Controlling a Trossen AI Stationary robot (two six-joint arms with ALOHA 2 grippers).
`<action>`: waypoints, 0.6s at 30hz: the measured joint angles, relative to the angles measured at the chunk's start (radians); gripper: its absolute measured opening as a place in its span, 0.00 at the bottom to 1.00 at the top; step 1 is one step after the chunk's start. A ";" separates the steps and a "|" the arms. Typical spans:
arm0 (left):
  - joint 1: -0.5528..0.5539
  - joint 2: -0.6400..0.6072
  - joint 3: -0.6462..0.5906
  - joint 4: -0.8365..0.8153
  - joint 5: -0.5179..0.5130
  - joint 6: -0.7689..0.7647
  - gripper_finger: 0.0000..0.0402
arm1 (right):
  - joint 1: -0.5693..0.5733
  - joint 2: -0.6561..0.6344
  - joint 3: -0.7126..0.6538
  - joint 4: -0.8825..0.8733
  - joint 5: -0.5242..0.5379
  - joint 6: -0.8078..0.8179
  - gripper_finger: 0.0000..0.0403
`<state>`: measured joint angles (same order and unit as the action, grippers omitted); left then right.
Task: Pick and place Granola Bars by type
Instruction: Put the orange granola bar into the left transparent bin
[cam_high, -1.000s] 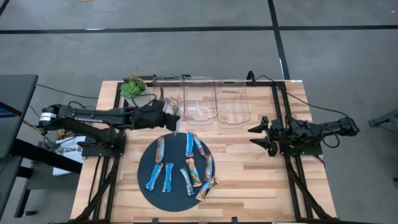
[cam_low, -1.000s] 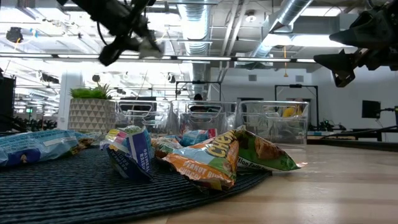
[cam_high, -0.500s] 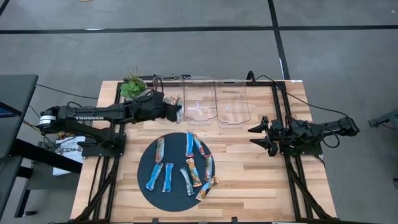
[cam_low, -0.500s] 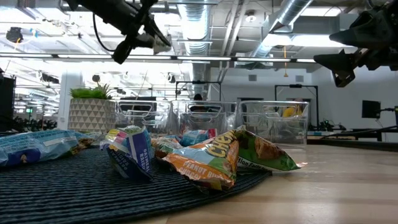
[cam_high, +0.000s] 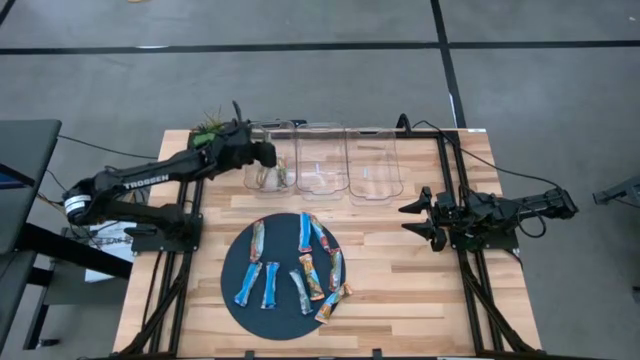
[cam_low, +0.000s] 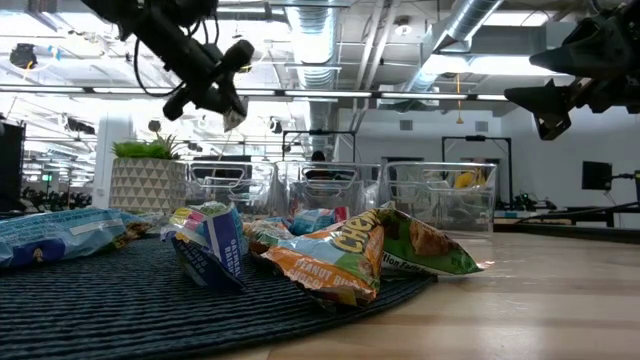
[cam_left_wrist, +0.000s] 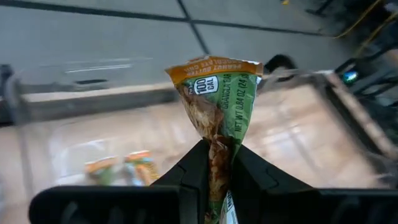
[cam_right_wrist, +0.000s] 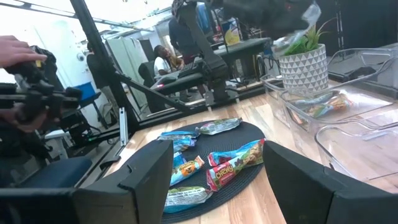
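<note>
My left gripper (cam_high: 270, 156) hangs over the leftmost of three clear bins (cam_high: 262, 178) at the table's far edge, shut on a green and orange granola bar (cam_left_wrist: 217, 106). Two bars of the same kind (cam_left_wrist: 124, 165) lie on that bin's floor. Several more granola bars (cam_high: 300, 265), in blue, orange and green wrappers, lie flat on a dark round mat (cam_high: 282, 245) in the near middle. My right gripper (cam_high: 408, 221) waits open at the table's right, with nothing between its fingers (cam_right_wrist: 143, 180). My left gripper pinches the bar between its two fingers at the wrapper's lower part (cam_left_wrist: 216, 163). The bar sticks out past the fingertips, its orange crimped end (cam_left_wrist: 214, 65) farthest from them. The fingers slant down from the table's left. The bar is lifted clear above the bin.
The middle bin (cam_high: 322, 160) and right bin (cam_high: 375, 165) stand beside the left one along the far edge. A potted plant (cam_low: 145, 180) stands at the far left corner, close behind my left arm. Bare wood lies right of the mat.
My left arm has swung from the mat's far rim toward the table's far edge and now reaches over the leftmost bin. It has stayed shut on the bar and carried it along, clear of the table.
</note>
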<state>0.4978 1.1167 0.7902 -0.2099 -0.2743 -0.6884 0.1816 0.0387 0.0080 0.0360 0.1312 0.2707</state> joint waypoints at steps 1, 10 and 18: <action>0.011 0.007 0.000 -0.018 0.003 0.013 0.11 | 0.000 0.000 0.000 0.000 0.000 0.000 0.60; 0.029 0.128 0.000 -0.073 0.052 0.050 0.15 | 0.000 0.000 0.000 0.000 0.000 0.000 0.60; 0.028 0.233 -0.001 -0.083 0.108 0.087 0.27 | 0.000 0.000 0.000 0.000 0.000 0.000 0.60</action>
<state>0.5261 1.3496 0.7895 -0.2925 -0.1660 -0.6014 0.1814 0.0384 0.0081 0.0360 0.1314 0.2710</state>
